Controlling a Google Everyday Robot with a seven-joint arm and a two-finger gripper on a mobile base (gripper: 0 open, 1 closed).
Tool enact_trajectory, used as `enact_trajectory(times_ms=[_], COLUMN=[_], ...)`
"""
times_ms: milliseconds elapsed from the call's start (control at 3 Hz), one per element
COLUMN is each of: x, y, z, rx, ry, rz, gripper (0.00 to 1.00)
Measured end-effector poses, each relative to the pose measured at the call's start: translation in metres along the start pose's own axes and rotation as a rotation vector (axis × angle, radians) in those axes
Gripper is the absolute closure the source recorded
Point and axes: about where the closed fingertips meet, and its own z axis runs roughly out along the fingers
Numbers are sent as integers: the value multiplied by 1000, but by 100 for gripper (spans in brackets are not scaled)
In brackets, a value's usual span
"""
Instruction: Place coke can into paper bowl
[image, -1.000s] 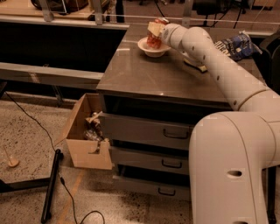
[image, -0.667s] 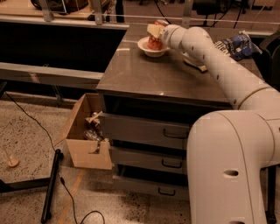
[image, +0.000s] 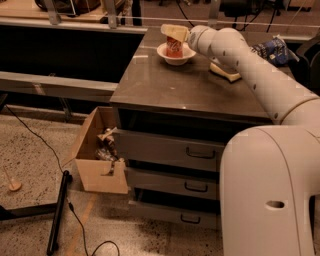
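Observation:
The coke can (image: 174, 47) is red and stands upright inside the white paper bowl (image: 162, 52) at the far side of the grey cabinet top (image: 170, 87). My gripper (image: 173, 32) is open around the can's upper part, at the end of the white arm that reaches in from the right. I cannot make out whether it touches the can.
A yellow sponge (image: 225, 73) lies on the top under my arm, right of the bowl. A dark blue chip bag (image: 272, 49) sits at the far right. The cabinet has several drawers (image: 200, 152). An open cardboard box (image: 97, 160) stands on the floor at its left.
The gripper has shifted slightly up and left over the bowl, and the red can now shows more plainly in the bowl.

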Motion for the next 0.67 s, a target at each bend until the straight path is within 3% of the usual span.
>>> enact_trajectory(times_ms=[333, 667], x=[-22, -49], y=[-6, -15], z=[-26, -76], rx=[27, 88], ry=[-41, -96], rz=[-24, -30], gripper=[0, 0])
